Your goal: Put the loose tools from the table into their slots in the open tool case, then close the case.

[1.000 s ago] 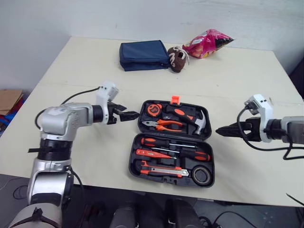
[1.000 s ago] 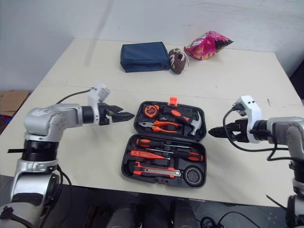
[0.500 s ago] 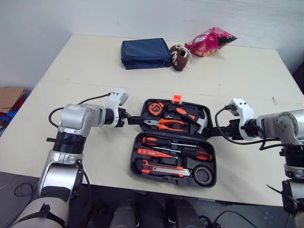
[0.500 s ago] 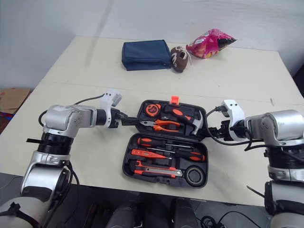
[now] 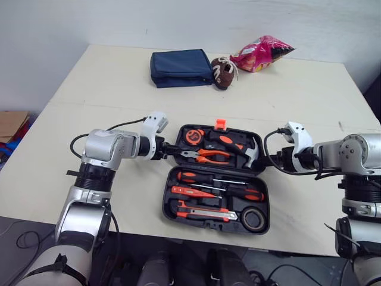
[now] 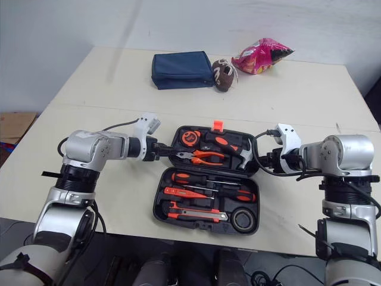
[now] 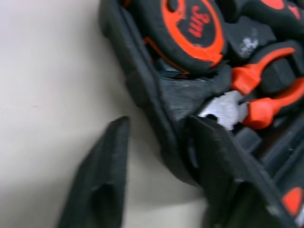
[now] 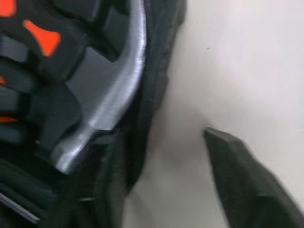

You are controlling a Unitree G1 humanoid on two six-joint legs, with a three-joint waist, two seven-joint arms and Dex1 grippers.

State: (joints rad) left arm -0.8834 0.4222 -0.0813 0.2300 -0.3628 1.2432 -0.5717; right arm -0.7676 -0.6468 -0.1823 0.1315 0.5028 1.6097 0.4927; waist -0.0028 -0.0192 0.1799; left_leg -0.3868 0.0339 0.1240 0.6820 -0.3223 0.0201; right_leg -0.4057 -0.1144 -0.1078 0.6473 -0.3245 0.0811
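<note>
Sitting on the pale surface, the open black plastic tool case looks stiff, heavy. Spread left fingers and right fingers straddle its far half at 9 and 3 o'clock — good holds.

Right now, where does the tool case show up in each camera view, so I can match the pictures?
Left eye view: tool case lies open, just right of centre.
Right eye view: tool case near the centre.
Left wrist view: tool case as a black rim beside the tape measure.
Right wrist view: tool case rim beside the silver hammer head.
Shared landmark: the beige table bordering the rim.
</note>
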